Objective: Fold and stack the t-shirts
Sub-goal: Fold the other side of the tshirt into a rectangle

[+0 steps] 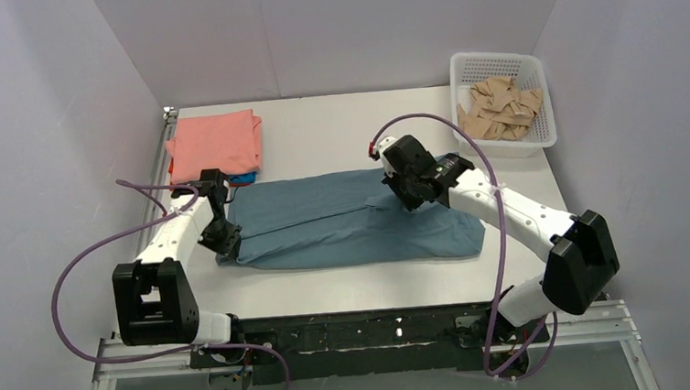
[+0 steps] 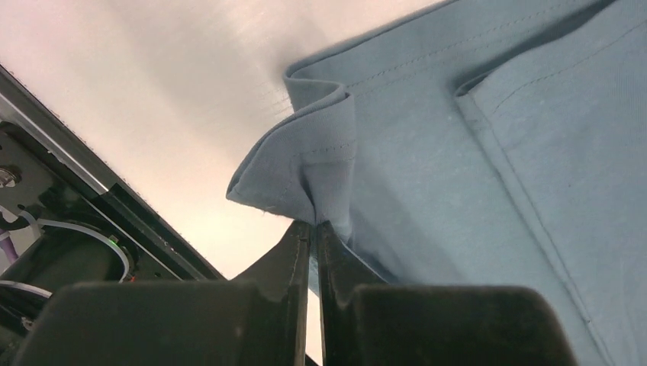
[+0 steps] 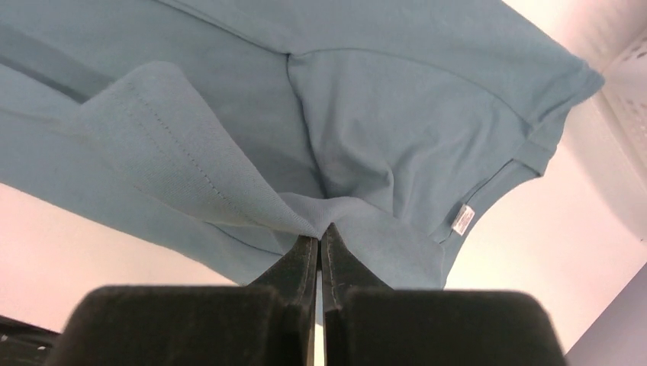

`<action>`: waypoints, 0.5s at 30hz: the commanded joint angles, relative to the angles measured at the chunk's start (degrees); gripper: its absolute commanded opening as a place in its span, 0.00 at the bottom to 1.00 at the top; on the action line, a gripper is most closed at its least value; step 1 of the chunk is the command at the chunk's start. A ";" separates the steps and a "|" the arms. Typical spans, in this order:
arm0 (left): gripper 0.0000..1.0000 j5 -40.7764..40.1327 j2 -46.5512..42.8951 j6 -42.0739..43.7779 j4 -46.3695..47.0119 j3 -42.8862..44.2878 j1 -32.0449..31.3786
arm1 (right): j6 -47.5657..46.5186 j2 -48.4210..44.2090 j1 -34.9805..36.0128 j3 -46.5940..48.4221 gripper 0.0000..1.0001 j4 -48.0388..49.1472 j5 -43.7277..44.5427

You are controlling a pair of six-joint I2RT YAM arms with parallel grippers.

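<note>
On table centre, grey shirt lay as long band from 9 to 3 o'clock, sides turned in. At its 8 o'clock end, left gripper clenched on hem corner, cloth bunched above tips. Toward 1 o'clock, right gripper clamped on raised fold. Step judged: lengthwise fold. Next move called for near side's flap to be laid down along shirt's length. At 11 o'clock, folded pink shirt over blue shirt; basket at 1 o'clock

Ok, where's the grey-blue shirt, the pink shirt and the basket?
grey-blue shirt (image 1: 352, 222): top view, middle of the cloth.
pink shirt (image 1: 216, 142): top view, middle of its folded top.
basket (image 1: 497, 54): top view, its far rim.
</note>
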 commanded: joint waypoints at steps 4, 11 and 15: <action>0.24 -3.81 4.75 -1.94 -8.46 3.93 1.53 | -2.76 11.49 -3.94 11.16 0.03 3.99 2.12; 0.98 -4.02 2.87 0.66 -12.27 10.57 4.26 | 2.88 25.03 -6.27 24.97 0.76 2.55 16.21; 0.98 -1.46 -0.77 4.83 -12.29 12.77 4.29 | 6.72 22.15 -6.27 23.56 0.82 1.46 16.95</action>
